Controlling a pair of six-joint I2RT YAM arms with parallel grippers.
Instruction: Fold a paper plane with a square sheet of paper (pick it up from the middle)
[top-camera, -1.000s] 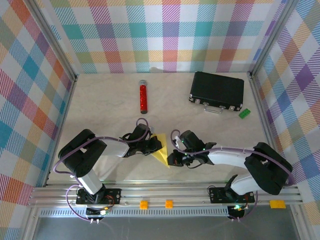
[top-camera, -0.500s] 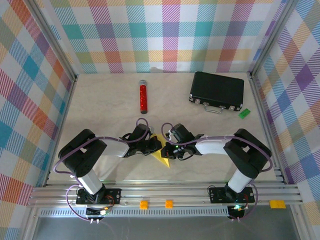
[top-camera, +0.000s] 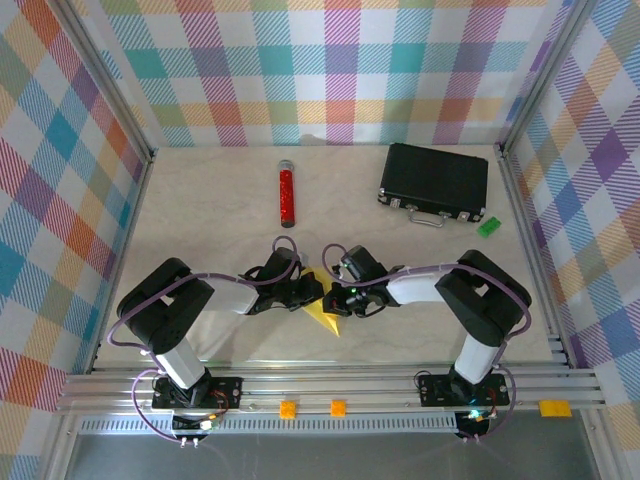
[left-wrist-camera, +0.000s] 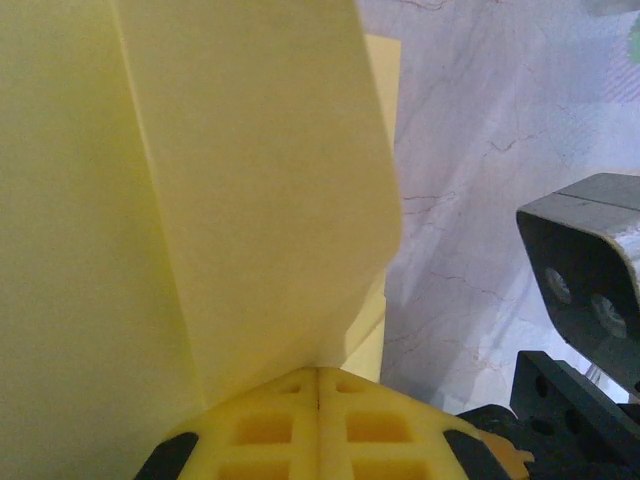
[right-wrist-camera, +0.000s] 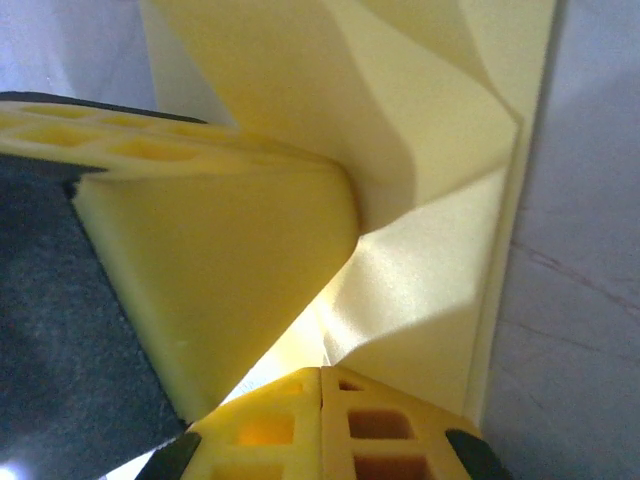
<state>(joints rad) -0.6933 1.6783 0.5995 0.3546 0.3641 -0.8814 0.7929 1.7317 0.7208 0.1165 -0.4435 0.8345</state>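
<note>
Paper (top-camera: 326, 316), a creased triangle, lies mid-bench (top-camera: 220, 210) between the arms. The right claw (top-camera: 340, 300) has swung in to meet the left claw (top-camera: 314, 292). Both are clamped on the paper, probably ready for the next crease.

The two arms are held low and bent inward toward one another, elbows out. The left gripper (top-camera: 312, 290) and the right gripper (top-camera: 337, 298) are set almost tip to tip (the fingers (left-wrist-camera: 270, 430) of each are pressed fully together).
</note>
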